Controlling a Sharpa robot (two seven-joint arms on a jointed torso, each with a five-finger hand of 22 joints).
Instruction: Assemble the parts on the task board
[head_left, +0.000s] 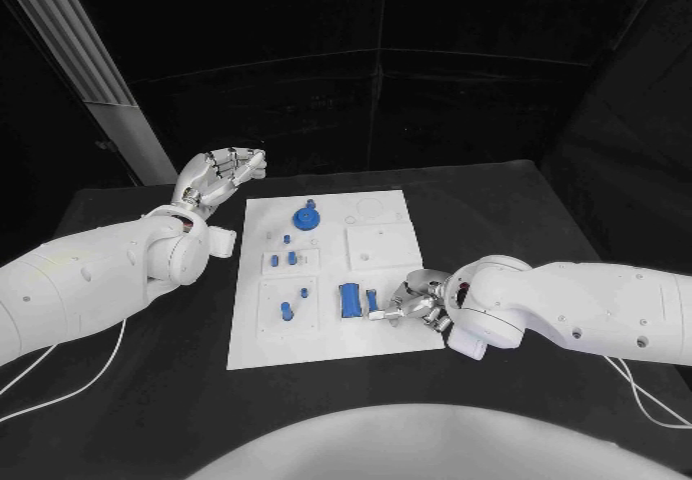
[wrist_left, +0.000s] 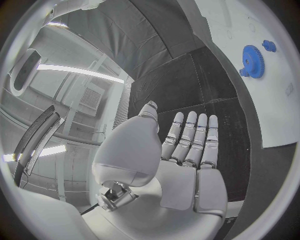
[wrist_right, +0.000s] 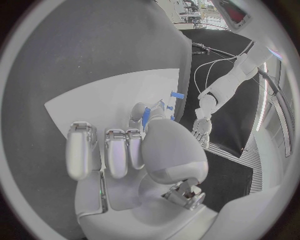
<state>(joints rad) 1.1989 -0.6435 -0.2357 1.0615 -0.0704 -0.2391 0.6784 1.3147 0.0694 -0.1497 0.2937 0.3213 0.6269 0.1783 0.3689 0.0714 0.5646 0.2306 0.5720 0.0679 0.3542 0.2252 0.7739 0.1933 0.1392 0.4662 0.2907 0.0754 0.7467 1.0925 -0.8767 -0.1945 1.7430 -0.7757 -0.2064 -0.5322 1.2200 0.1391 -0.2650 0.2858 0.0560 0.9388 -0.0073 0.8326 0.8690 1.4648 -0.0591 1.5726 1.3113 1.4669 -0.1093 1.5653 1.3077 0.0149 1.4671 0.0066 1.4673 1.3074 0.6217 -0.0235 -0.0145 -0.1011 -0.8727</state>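
At the left of the frame the left hand (head_left: 219, 172) is raised over the black table (head_left: 144, 400), just off the upper-left corner of the task board (head_left: 325, 345). Its wrist view shows the fingers (wrist_left: 190, 137) stretched out straight and side by side, palm bare — it has hold of nothing.

The white board lies in the middle of the frame, running from near the centre down toward the lower middle. Near its top sits a round blue gear (head_left: 304, 217), seen too at the upper right of the left wrist view, with a smaller blue part close by it. Below that come a few small blue pegs (head_left: 291, 258), then another small blue piece (head_left: 286, 311) in the lower-left panel. In the lower middle stands a larger blue block (head_left: 349, 300).

To the right of that block the right hand (head_left: 415, 302) rests low on the board's lower-right edge, fingers curled in — a small blue part (head_left: 374, 299) sits right at its fingertips. From the right wrist view I can see blue between the thumb and a finger, so it seems to be pinching that piece.
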